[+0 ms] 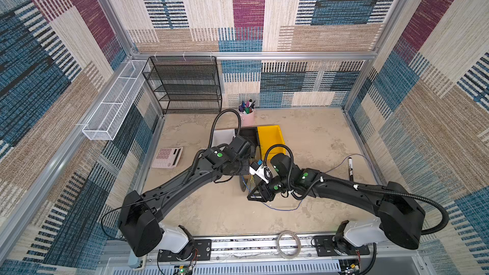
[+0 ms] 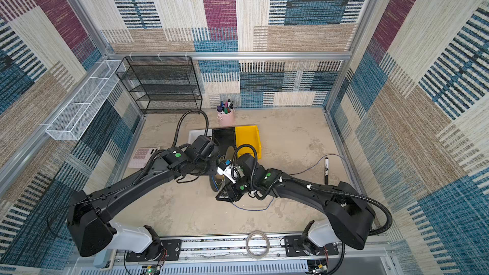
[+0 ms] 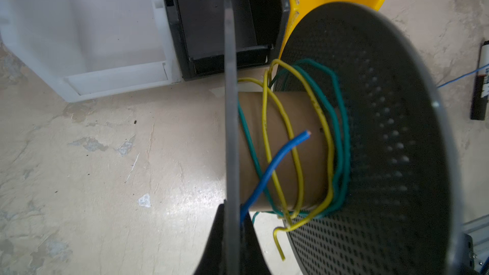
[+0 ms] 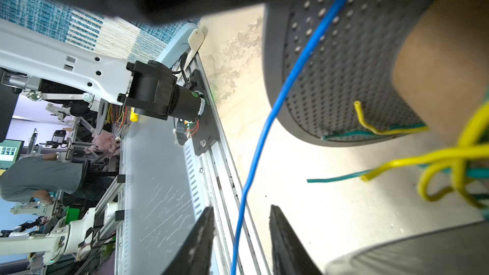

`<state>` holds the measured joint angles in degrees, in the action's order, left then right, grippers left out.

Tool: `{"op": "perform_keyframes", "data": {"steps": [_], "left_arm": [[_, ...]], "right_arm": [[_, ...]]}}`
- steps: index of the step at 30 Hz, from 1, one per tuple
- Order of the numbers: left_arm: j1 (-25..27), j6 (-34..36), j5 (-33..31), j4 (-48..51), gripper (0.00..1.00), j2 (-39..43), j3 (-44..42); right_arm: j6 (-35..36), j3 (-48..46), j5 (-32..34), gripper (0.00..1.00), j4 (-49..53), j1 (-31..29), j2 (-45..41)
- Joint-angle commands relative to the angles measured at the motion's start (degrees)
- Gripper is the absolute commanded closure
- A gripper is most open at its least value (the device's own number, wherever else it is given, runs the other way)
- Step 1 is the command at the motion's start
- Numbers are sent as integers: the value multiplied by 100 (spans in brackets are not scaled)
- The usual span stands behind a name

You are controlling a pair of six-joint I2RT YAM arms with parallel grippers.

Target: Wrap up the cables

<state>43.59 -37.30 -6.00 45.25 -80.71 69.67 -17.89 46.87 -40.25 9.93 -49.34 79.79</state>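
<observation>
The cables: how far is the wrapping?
Done: the yellow cable and green cable loop around the spool core. In hand: the left gripper clamps the spool flange beside the blue cable; the right gripper is open around that cable. Left: most of the blue cable lies on the table.

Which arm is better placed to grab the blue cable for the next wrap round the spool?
Right. The right gripper is open, with the blue cable running between its jaws. The left gripper is shut on the spool flange, so it is busy holding the spool.
</observation>
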Motion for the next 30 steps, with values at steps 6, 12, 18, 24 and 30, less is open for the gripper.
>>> {"op": "perform_keyframes", "data": {"steps": [6, 12, 18, 24, 30], "left_arm": [[-439, 200, 616, -85, 100, 853, -235], [-749, 459, 1126, -24, 100, 1206, 2], [-907, 443, 1213, 62, 100, 1436, 315], [-1218, 432, 1492, 109, 100, 1589, 417], [-1698, 396, 1969, 54, 100, 1800, 417]], "right_arm": [[480, -284, 124, 30, 464, 21, -1325], [1251, -183, 137, 22, 1088, 38, -1718], [1201, -377, -748, 23, 383, 24, -1465], [1152, -610, -771, 27, 458, 21, -1448], [982, -843, -279, 43, 536, 22, -1350]]}}
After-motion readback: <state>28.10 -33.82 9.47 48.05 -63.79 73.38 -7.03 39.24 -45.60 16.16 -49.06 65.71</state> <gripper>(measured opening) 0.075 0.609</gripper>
